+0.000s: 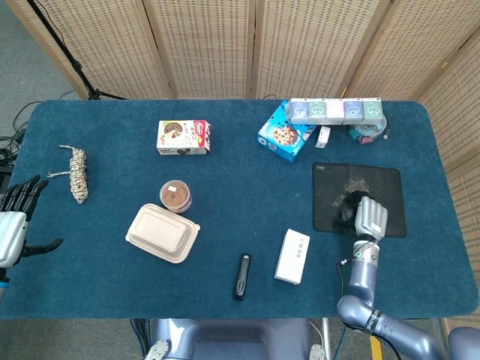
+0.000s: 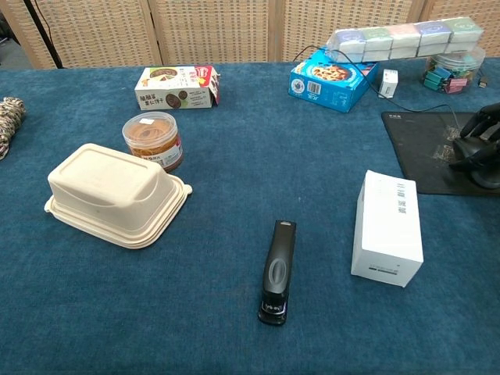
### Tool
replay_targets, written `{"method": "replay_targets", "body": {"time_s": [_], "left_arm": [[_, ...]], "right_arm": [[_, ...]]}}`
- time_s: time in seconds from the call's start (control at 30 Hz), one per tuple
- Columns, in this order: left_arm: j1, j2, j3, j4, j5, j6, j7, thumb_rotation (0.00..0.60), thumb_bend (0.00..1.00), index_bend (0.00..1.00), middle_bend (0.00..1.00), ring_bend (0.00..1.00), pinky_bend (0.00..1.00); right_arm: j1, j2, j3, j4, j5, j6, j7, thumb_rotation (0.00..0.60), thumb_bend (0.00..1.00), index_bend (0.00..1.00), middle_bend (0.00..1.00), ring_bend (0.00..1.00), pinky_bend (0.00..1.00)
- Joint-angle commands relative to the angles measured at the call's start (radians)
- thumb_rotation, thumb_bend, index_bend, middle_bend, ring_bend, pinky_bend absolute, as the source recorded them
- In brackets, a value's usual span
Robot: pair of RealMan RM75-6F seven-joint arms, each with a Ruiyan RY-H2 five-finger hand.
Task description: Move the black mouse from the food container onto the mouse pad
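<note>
At the far left edge of the head view the left hand (image 1: 13, 225) hangs just off the tabletop (image 1: 225, 172), its fingers (image 1: 26, 191) spread and holding nothing; it looks parked out of the way, since nothing in this job lies on its side. Near it a coil of rope (image 1: 77, 174) rests on the blue cloth. Further in stands a small round jar (image 2: 153, 139) and, just in front of it, the cream food container (image 2: 117, 194), lid shut and nothing on top, so the mouse is already off it. Behind these lies a cookie box (image 2: 176, 86). Toward the middle a black stapler (image 2: 276, 271) lies lengthwise, and to its right a white box (image 2: 388, 227) sits just off the pad's near-left corner. At the back a blue snack box (image 2: 332, 76) leans under a row of pastel cartons (image 2: 406, 37).

On the right, the mouse pad (image 1: 375, 187) lies flat, and the right hand (image 1: 366, 217) is over its lower-left part, fingers curled down around the black mouse (image 1: 348, 212), which shows only as a dark shape under the palm. Whether the mouse already touches the pad I cannot tell. I judge the grip is kept until the mouse is settled well inside the pad's edge, clear of the white box; the release is what remains
</note>
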Motion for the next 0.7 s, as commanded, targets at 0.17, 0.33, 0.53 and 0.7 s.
{"method": "replay_targets", "body": {"time_s": [0.17, 0.33, 0.53, 0.7], "left_arm": [[-0.002, 0.001, 0.000, -0.003, 0.001, -0.005, 0.001, 0.600, 0.02, 0.00, 0.00, 0.00, 0.00], [0.000, -0.001, 0.005, -0.008, 0.009, -0.001, 0.013, 0.600, 0.02, 0.00, 0.00, 0.00, 0.00], [0.001, -0.001, 0.003, -0.008, 0.006, 0.000, 0.011, 0.600, 0.02, 0.00, 0.00, 0.00, 0.00], [-0.001, 0.000, 0.003, -0.007, 0.006, -0.005, 0.007, 0.600, 0.02, 0.00, 0.00, 0.00, 0.00]], "right_arm": [[-0.028, 0.039, 0.006, 0.008, 0.010, -0.011, 0.013, 0.600, 0.65, 0.39, 0.46, 0.44, 0.64], [-0.037, 0.047, 0.003, 0.020, 0.014, -0.028, 0.021, 0.600, 0.65, 0.39, 0.46, 0.44, 0.64], [-0.044, 0.050, 0.002, 0.034, 0.017, -0.039, 0.028, 0.600, 0.65, 0.39, 0.46, 0.44, 0.64], [-0.047, 0.046, 0.000, 0.057, 0.020, -0.049, 0.029, 0.600, 0.65, 0.39, 0.46, 0.44, 0.64]]}}
